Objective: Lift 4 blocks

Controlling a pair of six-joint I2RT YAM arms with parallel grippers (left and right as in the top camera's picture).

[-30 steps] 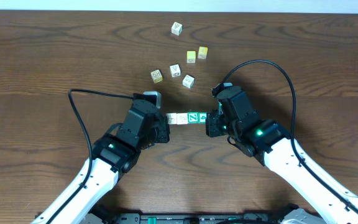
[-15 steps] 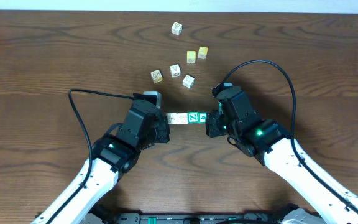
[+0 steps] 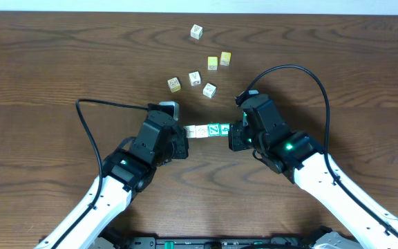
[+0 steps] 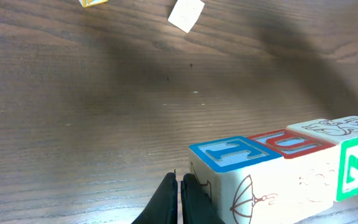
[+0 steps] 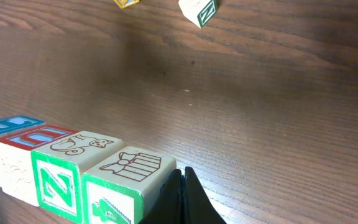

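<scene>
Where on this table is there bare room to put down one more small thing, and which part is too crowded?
The table is bare left of the loose cubes, beyond the left arm's cable, and also right of the yellow cubes. The middle is crowded: the row of blocks sits between the left gripper and right gripper.

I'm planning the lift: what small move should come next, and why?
Probably raise both arms together, slowly, holding the inward squeeze: the four blocks form one row pinched end to end between the shut left fingers and right fingers.
</scene>
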